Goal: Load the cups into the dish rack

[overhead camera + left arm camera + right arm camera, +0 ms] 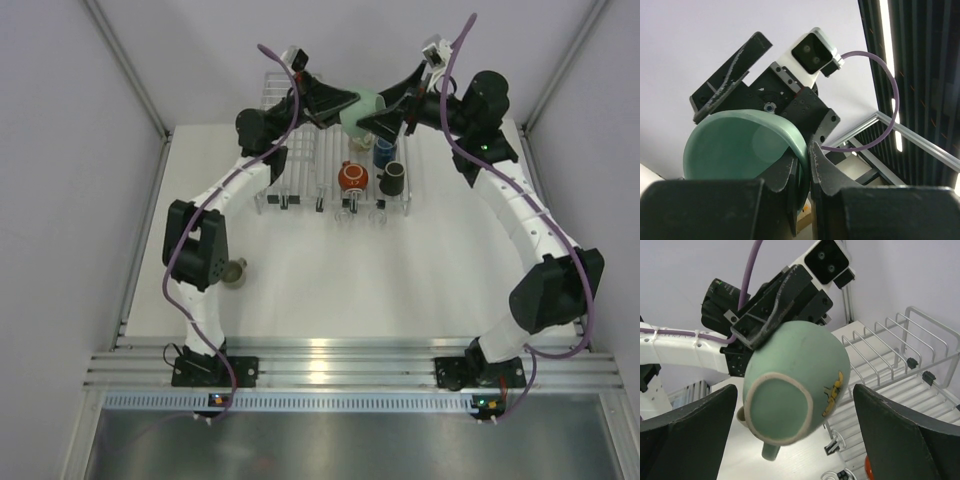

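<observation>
Over the back part of the dish rack (312, 160), lifted clear of its bars: mint-teal cup (362, 108), tipped on its side. Clenched on that cup's rim: left gripper (804, 159), one finger inside the bowl, the other outside against the wall. Spread wide around the cup's base end: right gripper (795, 387), fingers (695, 435) on either side and apart from the cup in the right wrist view. Handle (770, 452) pointing down toward the rack; yellow mark (832, 392) on the wall near the base. In the front part of the rack, toward its right end: orange-red cup (351, 177), dark blue cup (384, 152) just behind, dark cup (394, 178) just beside, its colour hard to tell. Well in front of the rack, off its left end, on the table (300, 290): pale cup (235, 270), beside the left arm (200, 250) and partly hidden by it.
</observation>
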Robot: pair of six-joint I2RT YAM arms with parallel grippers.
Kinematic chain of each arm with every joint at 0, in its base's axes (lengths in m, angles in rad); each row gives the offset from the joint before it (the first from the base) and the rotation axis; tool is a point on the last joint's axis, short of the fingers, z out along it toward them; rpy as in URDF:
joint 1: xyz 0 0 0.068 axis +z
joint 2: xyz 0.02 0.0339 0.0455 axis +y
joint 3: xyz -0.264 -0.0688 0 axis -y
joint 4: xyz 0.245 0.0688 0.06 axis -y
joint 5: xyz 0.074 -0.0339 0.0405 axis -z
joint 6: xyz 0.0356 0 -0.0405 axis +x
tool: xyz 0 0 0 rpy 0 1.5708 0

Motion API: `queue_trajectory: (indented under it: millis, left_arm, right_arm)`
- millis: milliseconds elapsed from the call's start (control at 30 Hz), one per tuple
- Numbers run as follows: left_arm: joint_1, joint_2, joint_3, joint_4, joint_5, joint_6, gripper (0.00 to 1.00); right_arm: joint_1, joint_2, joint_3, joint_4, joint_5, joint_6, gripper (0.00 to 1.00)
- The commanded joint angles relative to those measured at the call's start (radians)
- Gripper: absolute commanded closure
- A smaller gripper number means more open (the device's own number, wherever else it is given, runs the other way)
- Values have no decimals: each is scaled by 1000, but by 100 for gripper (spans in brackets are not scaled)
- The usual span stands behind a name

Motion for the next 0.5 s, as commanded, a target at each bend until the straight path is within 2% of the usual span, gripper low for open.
queue_trajectory:
  millis: [0,467]
  left_arm:
    - [-17,9,70,105,-23,-17,100]
    - [-50,33,111,105,-49,-11,100]
  right_arm:
    - [16,7,61,88,0,9,1]
    - [70,72,72,81,-4,18,1]
